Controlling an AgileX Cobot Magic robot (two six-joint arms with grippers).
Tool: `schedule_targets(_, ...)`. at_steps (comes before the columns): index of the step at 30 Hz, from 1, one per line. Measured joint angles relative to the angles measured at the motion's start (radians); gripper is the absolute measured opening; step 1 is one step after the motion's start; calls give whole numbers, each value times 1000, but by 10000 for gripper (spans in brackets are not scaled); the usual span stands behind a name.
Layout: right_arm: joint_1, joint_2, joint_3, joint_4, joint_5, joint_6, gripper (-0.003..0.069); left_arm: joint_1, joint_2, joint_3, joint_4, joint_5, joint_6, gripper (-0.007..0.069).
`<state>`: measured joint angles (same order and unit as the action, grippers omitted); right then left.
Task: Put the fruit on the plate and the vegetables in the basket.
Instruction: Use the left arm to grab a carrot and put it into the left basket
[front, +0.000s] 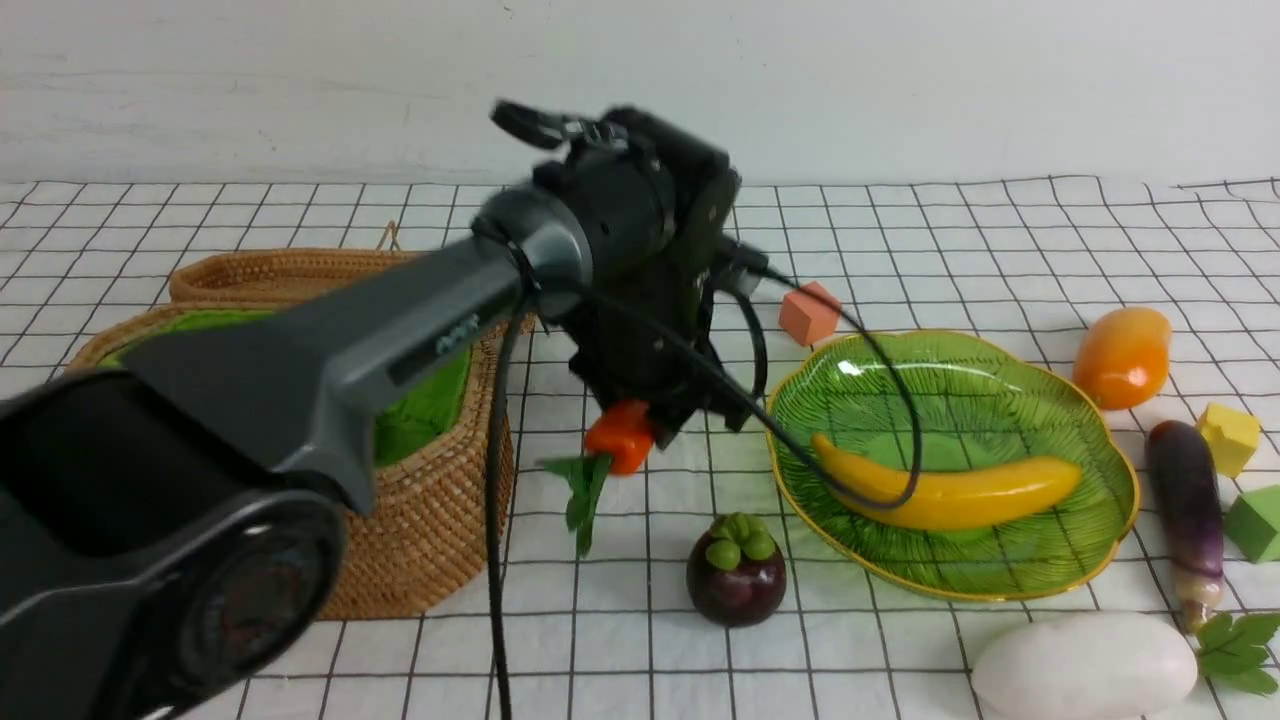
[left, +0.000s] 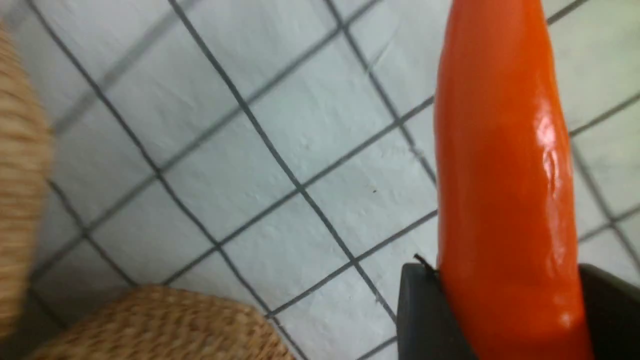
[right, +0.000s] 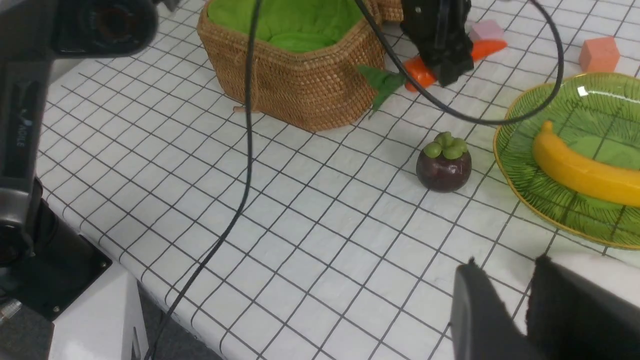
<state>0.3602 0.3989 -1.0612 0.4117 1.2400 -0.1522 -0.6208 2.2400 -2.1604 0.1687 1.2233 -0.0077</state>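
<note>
My left gripper (front: 650, 425) is shut on the orange carrot (front: 622, 436), holding it just above the cloth between the basket (front: 430, 500) and the green leaf plate (front: 1000, 400). The carrot fills the left wrist view (left: 500, 175) between the dark fingers (left: 420, 310). The banana (front: 950, 490) lies on the plate. The mangosteen (front: 735, 570) stands in front of the plate. The mango (front: 1122, 355), eggplant (front: 1187, 500) and white radish (front: 1085, 665) lie on the right. My right gripper (right: 505, 260) is slightly open and empty, high above the table. The cucumber is out of view.
The flat woven lid (front: 280, 272) lies behind the basket. An orange cube (front: 808, 312) sits behind the plate, and yellow (front: 1228, 437) and green (front: 1258, 520) cubes are at the right edge. The left arm's cable (front: 900, 420) hangs over the plate.
</note>
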Motion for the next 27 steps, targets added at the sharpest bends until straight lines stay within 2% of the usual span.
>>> schedule_targets(5, 0, 0, 0, -3, -40, -1, 185, -10, -231, 13, -39, 5, 209, 342)
schedule_targets(6, 0, 0, 0, -3, -56, -11, 187, -10, -334, 61, -40, 8, 293, 342)
schedule_targets(10, 0, 0, 0, -3, -65, -20, 191, -6, -523, 242, 18, 19, 492, 342)
schedule_targets(13, 0, 0, 0, -4, -65, -20, 192, 37, -623, 399, 77, 23, 646, 342)
schedule_targets(16, 0, 0, 0, -5, -65, -24, 192, 141, -675, 557, 127, 19, 796, 342)
schedule_targets(18, 0, 0, 0, -5, -65, -38, 192, 221, -679, 652, 144, -40, 857, 342)
schedule_targets(21, 0, 0, 0, -7, -73, -50, 194, 304, -668, 733, 150, -145, 878, 342)
schedule_targets(24, 0, 0, 0, -7, -91, -52, 193, 343, -658, 775, 149, -214, 885, 354)
schedule_targets(27, 0, 0, 0, -7, -133, -53, 195, 351, -654, 788, 143, -256, 886, 442)
